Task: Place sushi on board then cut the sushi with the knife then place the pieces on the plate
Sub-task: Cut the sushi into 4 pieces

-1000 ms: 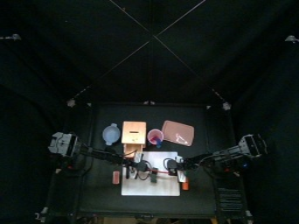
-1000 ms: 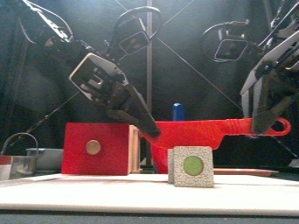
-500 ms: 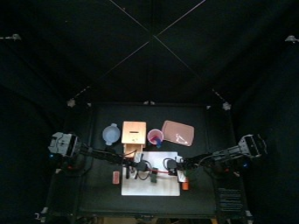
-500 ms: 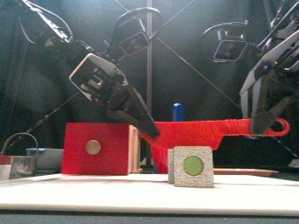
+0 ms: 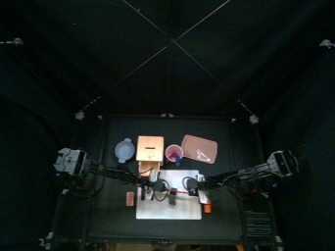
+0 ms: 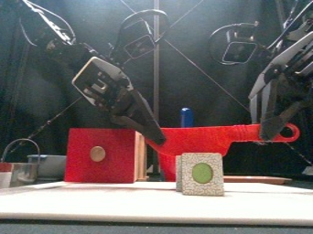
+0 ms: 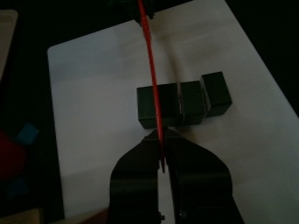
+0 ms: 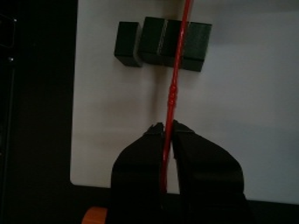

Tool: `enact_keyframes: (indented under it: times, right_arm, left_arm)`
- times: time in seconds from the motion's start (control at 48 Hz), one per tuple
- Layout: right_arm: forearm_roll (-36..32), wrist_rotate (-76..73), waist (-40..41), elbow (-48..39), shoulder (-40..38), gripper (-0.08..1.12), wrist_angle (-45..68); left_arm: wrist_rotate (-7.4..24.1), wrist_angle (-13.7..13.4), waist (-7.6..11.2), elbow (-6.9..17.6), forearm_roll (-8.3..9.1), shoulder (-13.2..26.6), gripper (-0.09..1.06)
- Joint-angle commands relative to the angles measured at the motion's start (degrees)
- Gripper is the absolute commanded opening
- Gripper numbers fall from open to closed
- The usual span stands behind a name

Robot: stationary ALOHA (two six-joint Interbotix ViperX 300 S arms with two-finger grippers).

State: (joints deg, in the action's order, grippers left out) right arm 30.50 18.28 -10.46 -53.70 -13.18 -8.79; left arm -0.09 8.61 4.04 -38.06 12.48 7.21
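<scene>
**Top view:** the flat white cutting board (image 5: 177, 208) lies at the table's front, with the flat pink tray (image 5: 201, 148) behind it.

**Front view:** the left gripper (image 6: 153, 135) clenches the tip, and the right gripper (image 6: 266, 132) the handle, of the red toy knife (image 6: 214, 135). The knife is level above the dark green toy sushi roll (image 6: 200, 172) on the board. It is no lower than a second ago, so this stroke is judged not yet begun.

**Wrist views:** the blade runs edge-on across the roll's blocks.

Two slim black jointed arms: the left arm (image 5: 112, 174) and right arm (image 5: 238, 177). The left tool (image 6: 156, 136) and right tool (image 6: 272, 131) have tapering jaws, grey outside; a silver-white cross-plate (image 6: 95, 77) tops the left.
</scene>
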Motion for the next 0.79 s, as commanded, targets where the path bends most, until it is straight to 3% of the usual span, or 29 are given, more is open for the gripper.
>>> enact_keyframes:
  times: [0.021,0.292,0.5,0.792]
  right_arm:
    - [0.2,0.3,-0.7,1.8,-0.2,0.38,0.2]
    - [0.2,0.3,-0.9,2.2,1.8,0.38,0.4]
    - [0.0,0.3,-1.0,2.5,4.0,0.38,0.4]
    - [-0.1,0.3,-1.0,3.1,6.4,0.38,0.0]
  left_arm:
    - [0.3,0.4,-1.85,0.8,0.00,-0.2,0.35]
    - [0.2,0.3,-1.76,0.8,0.00,1.5,0.35]
    - [0.3,0.1,-0.44,0.7,0.00,2.2,0.35]
    - [0.2,-4.9,0.79,1.4,0.00,3.0,0.35]
